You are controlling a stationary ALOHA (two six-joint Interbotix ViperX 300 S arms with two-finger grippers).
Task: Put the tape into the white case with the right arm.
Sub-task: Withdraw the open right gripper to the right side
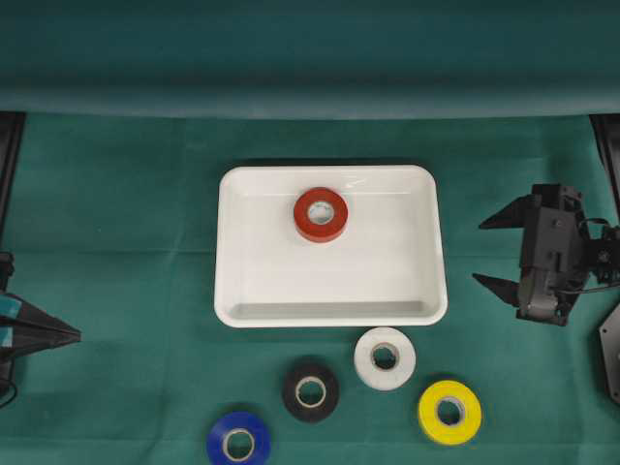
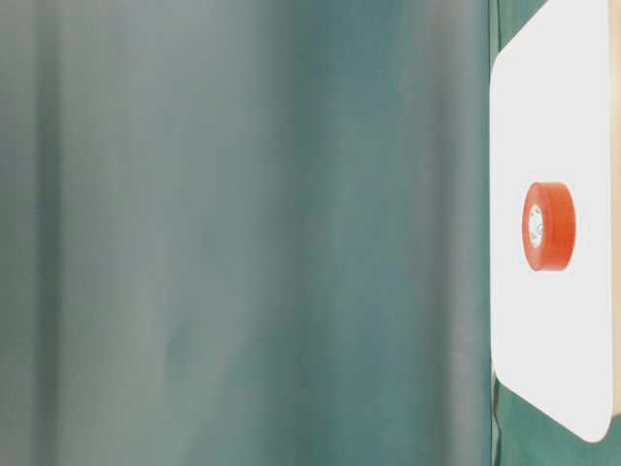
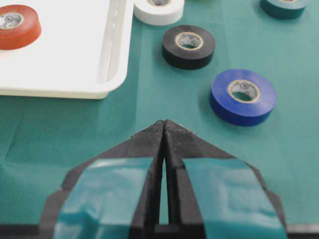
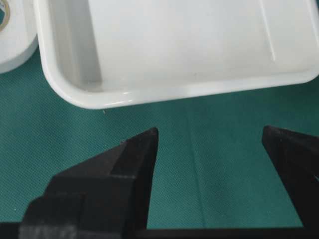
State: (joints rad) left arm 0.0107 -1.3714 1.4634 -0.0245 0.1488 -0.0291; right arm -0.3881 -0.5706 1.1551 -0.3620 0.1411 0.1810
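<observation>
The white case lies at the table's middle with a red tape roll inside, near its far rim. White, black, blue and yellow tape rolls lie on the cloth in front of the case. My right gripper, all black, is open and empty, just right of the case. In the right wrist view it hovers over cloth beside the case's rim. My left gripper, with teal bands, is shut and empty at the left edge.
A green cloth covers the table. In the left wrist view the shut tips point at the cloth between the case and the blue roll. The table-level view shows the case and the red roll.
</observation>
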